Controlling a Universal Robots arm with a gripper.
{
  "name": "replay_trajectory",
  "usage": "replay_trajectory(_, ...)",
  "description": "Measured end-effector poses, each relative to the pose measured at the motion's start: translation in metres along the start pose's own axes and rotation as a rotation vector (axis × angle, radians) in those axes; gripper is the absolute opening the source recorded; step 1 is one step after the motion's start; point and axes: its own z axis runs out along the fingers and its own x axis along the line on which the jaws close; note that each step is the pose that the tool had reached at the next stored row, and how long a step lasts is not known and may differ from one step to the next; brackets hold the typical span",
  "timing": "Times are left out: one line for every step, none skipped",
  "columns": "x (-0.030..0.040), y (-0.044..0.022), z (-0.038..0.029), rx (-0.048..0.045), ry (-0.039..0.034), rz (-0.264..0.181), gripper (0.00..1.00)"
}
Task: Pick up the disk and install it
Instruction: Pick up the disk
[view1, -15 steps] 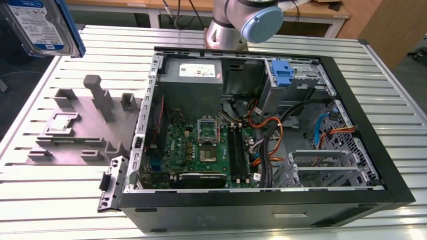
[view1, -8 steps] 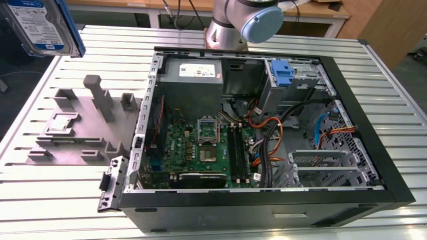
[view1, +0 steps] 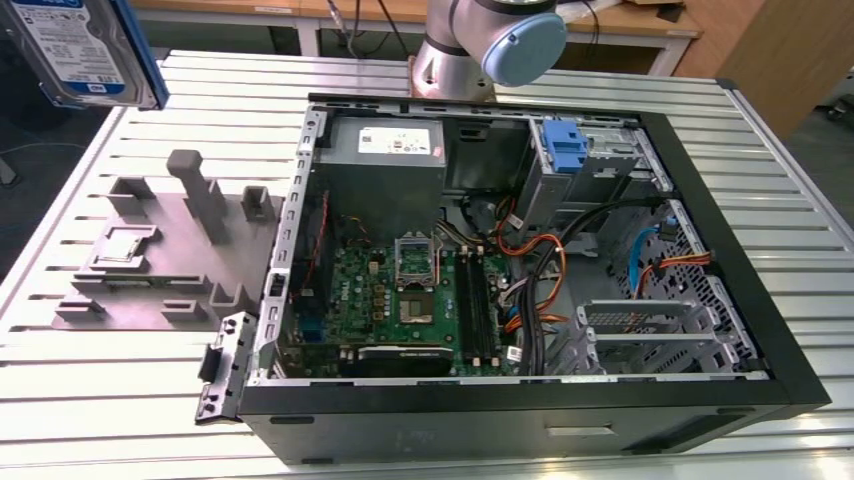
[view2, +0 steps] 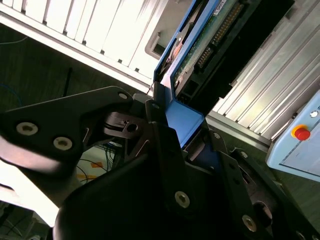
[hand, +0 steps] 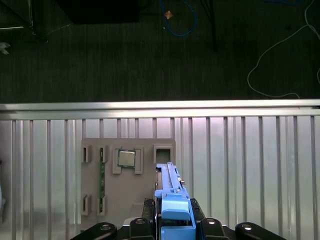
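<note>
- The disk (view1: 78, 45) hangs in the upper left of the exterior view. It is lifted clear of the surface (view1: 120, 400) and well apart from the open computer case (view1: 534, 425). In the first wrist view it shows edge-on above the grey fixture (hand: 100, 180).
- The hand (hand: 174, 217) is pinching the disk by the blue carrier rail (hand: 176, 207) at one end, with black fingers (hand: 148, 207) on either side. Most of the disk's length sticks out past the grip, so a quick swing could lever it askew or let the smooth plastic slide.
- A drop here would likely land on the fixture's upright posts (view1: 200, 190) or on the CPU chip (hand: 126, 158) seated in it, harming both.
- The metal drive cage (view1: 654, 335) in the lower right of the case sits just beside orange and black cables (view1: 554, 265). A tilted disk could snag them or jam against the cage wall.
- The exposed circuit board (view2: 210, 30) on the disk's underside, seen in the second wrist view, could scrape on sheet metal.
</note>
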Motion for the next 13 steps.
replay_trajectory(0.0, 0.0, -0.0008, 0.0001, -0.0001, 0.0, 0.37)
replay_trajectory(0.0, 0.0, -0.0017, -0.0001, 0.0, 0.0, 0.37)
replay_trajectory(0.0, 0.0, -0.0024, 0.0, 0.0, 0.0, 0.37)
replay_trajectory(0.0, 0.0, -0.0031, 0.0, 0.0, 0.0, 0.37)
replay_trajectory(0.0, 0.0, -0.0036, 0.0, 0.0, 0.0, 0.37)
replay_trajectory(0.0, 0.0, -0.0041, 0.0, 0.0, 0.0, 0.37)
replay_trajectory(-0.0001, 0.0, -0.0046, 0.0, 0.0, 0.0, 0.37)
replay_trajectory(-0.0001, 0.0, -0.005, 0.0, 0.0, 0.0, 0.37)
replay_trajectory(0.0, 0.0, -0.0055, 0.0, 0.0, 0.0, 0.37)
replay_trajectory(-0.0001, 0.0, -0.0058, 0.0, 0.0, 0.0, 0.37)
replay_trajectory(-0.0001, 0.0, -0.0058, 0.0001, 0.0, 0.0, 0.37)
replay_trajectory(-0.0001, 0.0, -0.0061, 0.0, 0.0, 0.0, 0.37)
replay_trajectory(-0.0001, 0.0, -0.0063, 0.0, 0.0, 0.0, 0.37)
